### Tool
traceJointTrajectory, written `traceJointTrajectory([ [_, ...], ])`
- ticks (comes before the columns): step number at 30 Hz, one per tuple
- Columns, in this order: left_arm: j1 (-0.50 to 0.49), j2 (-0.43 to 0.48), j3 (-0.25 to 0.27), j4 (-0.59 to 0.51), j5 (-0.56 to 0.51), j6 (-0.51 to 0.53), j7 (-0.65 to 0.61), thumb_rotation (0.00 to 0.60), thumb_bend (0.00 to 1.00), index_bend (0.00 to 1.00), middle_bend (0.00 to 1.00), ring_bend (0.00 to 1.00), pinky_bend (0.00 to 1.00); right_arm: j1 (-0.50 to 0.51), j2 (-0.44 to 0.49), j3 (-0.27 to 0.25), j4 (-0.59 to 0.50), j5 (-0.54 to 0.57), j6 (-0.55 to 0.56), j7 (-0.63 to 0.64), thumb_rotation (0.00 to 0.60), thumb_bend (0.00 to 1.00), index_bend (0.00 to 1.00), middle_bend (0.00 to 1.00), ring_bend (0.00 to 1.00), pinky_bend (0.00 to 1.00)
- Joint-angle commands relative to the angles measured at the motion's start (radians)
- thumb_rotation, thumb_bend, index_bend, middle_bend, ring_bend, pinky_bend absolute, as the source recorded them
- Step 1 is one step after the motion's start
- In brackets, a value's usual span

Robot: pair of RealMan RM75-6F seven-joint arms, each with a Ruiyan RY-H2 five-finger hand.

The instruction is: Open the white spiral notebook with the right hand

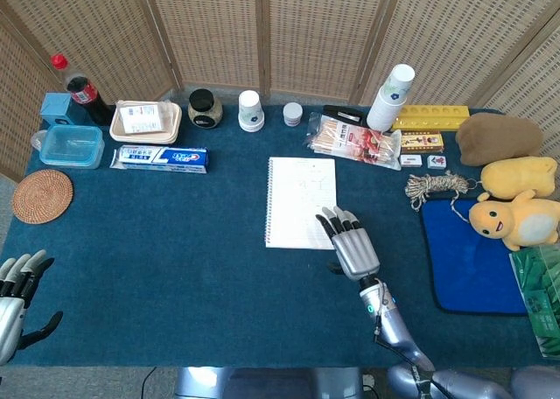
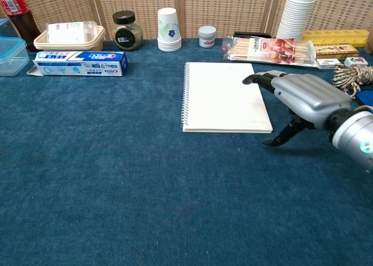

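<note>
The white spiral notebook point(image 1: 300, 199) point(image 2: 223, 95) lies flat and closed in the middle of the blue table, its wire binding along the left edge. My right hand point(image 1: 349, 244) point(image 2: 300, 98) hovers palm down over the notebook's near right corner, open, fingers stretched toward the cover, thumb pointing down at the cloth. It holds nothing. My left hand point(image 1: 16, 300) hovers open at the table's near left corner, seen only in the head view.
A toothpaste box point(image 1: 160, 157), paper cups point(image 1: 251, 110), a jar point(image 1: 205, 108) and a packet of chopsticks line the far side. To the right lie a rope coil point(image 1: 435, 187), a blue mat point(image 1: 468, 255) and plush toys point(image 1: 518, 219). A wicker coaster point(image 1: 42, 195) sits left.
</note>
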Motion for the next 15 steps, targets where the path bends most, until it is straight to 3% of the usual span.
traceJointTrajectory([
  [1, -0.002, -0.003, -0.001, 0.004, -0.005, -0.004, -0.004, 0.6, 0.25, 0.15, 0.07, 0.03, 0.0, 0.026, -0.027, 0.012, 0.044, 0.009, -0.01, -0.004, 0.6, 0.16, 0.09, 0.12, 0.07, 0.16],
  [15, -0.007, -0.012, -0.003, 0.023, -0.025, -0.019, -0.021, 0.6, 0.25, 0.15, 0.07, 0.03, 0.0, 0.086, -0.067, 0.032, 0.173, 0.045, -0.046, 0.006, 0.6, 0.17, 0.1, 0.12, 0.07, 0.16],
])
